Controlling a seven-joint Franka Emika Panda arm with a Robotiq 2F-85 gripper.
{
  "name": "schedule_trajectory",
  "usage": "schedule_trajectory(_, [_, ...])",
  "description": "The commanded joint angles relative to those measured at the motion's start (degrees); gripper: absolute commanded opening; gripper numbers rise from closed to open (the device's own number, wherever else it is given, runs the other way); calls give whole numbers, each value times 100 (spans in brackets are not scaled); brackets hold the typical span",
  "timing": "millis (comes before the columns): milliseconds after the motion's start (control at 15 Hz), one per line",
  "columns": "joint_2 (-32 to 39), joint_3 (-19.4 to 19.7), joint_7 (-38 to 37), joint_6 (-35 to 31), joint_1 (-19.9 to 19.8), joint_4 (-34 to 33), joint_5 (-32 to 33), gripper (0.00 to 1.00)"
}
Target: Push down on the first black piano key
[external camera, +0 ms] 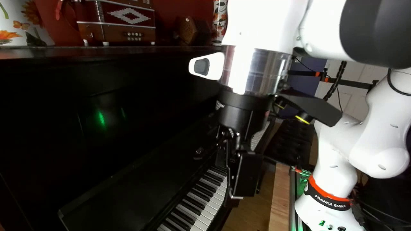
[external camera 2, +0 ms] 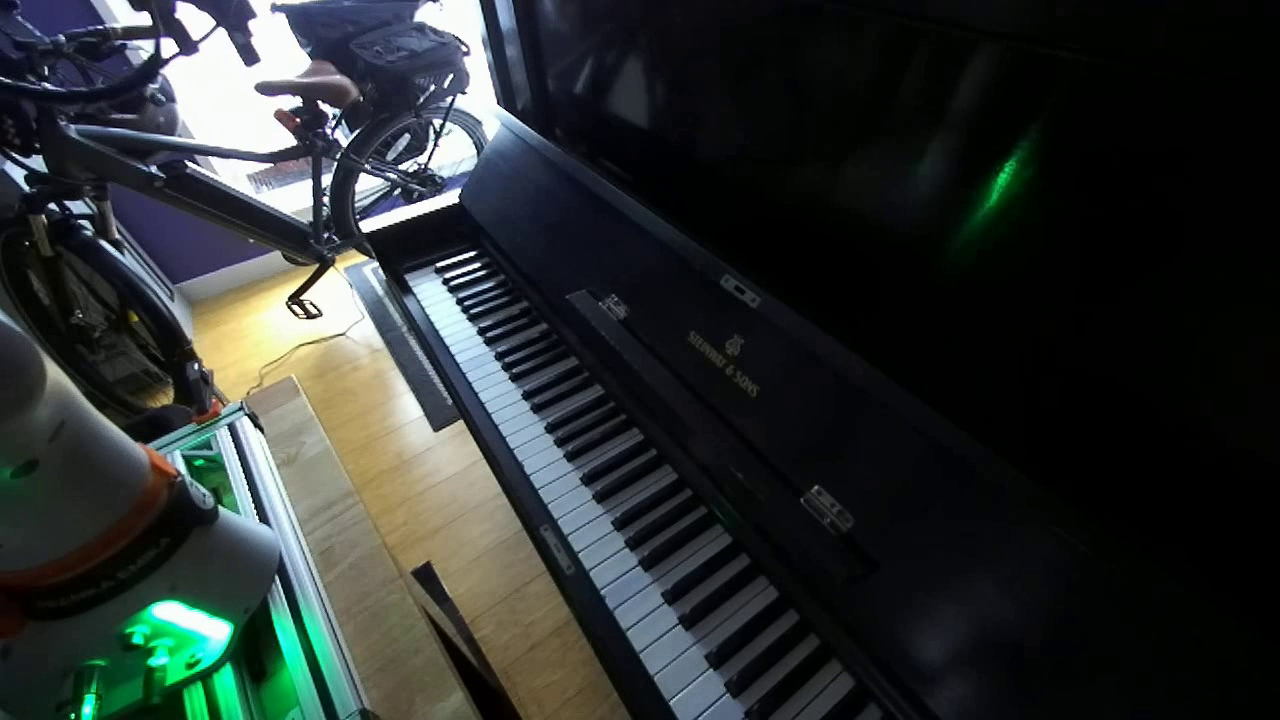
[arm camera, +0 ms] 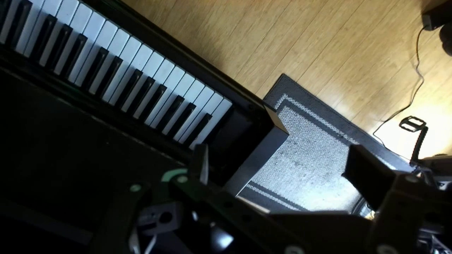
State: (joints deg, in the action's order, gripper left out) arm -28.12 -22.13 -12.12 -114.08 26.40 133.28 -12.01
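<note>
The piano keyboard shows in both exterior views (external camera: 205,200) (external camera 2: 570,430) and in the wrist view. The first black key (arm camera: 198,127) stands alone near the keyboard's end in the wrist view; it also shows at the far end in an exterior view (external camera 2: 457,257). My gripper (arm camera: 279,163) is open and empty, its fingers wide apart. One finger overlaps the end of the last white key (arm camera: 215,121) in the wrist view, close to the first black key; no contact shows. In an exterior view the gripper (external camera: 237,192) points down by the keyboard, hiding part of it.
The piano's end block (arm camera: 259,160) rises beside the last keys, with a grey rug (arm camera: 310,158) below. The fallboard (external camera 2: 660,330) stands behind the keys. A bench (external camera: 292,138) and a wooden surface (external camera 2: 330,500) lie on the robot's side. A bicycle (external camera 2: 200,190) stands beyond the piano.
</note>
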Motion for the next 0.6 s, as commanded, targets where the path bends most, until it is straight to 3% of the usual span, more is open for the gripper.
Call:
schedule_trajectory(0, [-1048, -243, -547, 63, -40, 489, -26, 100])
schedule_trajectory(67, [-1304, -302, -735, 86, -44, 602, -49, 100])
schedule_trajectory(133, [-663, -238, -386, 40, -99, 183, -55, 100])
schedule_trajectory(333, [-1196, -352, -604, 60, -106, 432, -68, 100])
schedule_trajectory(533, [-1275, -353, -614, 59, -117, 515, -67, 100])
